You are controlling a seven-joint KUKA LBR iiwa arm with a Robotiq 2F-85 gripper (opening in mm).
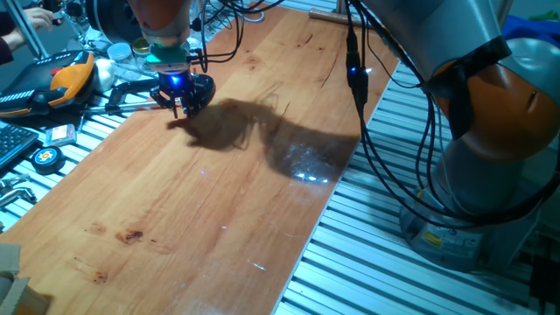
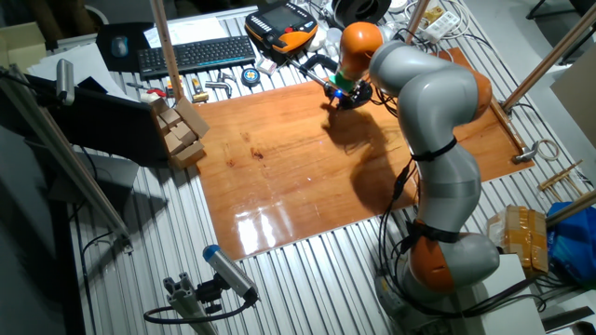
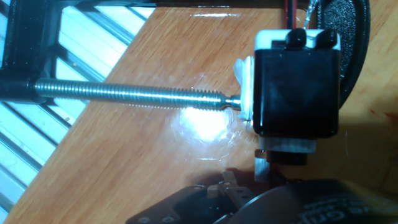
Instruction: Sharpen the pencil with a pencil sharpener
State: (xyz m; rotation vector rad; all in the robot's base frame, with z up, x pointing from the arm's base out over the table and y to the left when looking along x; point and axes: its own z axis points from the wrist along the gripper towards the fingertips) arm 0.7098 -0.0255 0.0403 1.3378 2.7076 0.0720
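Sharpener position first: in one fixed view I find the small black rounded pencil sharpener body point(image 1: 198, 89) at the far left edge of the long varnished wooden board point(image 1: 227, 192), directly under the two-finger gripper point(image 1: 177, 107), which hangs over it. Its black bar-like clamp arm point(image 1: 131, 92) runs off the board's edge.

In the other fixed view, the gripper point(image 2: 340, 96) sits at the board's point(image 2: 307, 167) far edge, near the orange-and-black handheld unit point(image 2: 282, 28). Detail is too small here.

The hand view alone shows the sharpener point(image 3: 297, 87) close: a black block, pressed by a threaded steel clamp screw point(image 3: 130, 95) against the clamp's other jaw. No pencil is visible anywhere.

I judge the sharpener rigid, light and firmly clamped, so it should resist pushing; hold belongs on the pencil, not the body. The fingers are partly spread, not pressed together.
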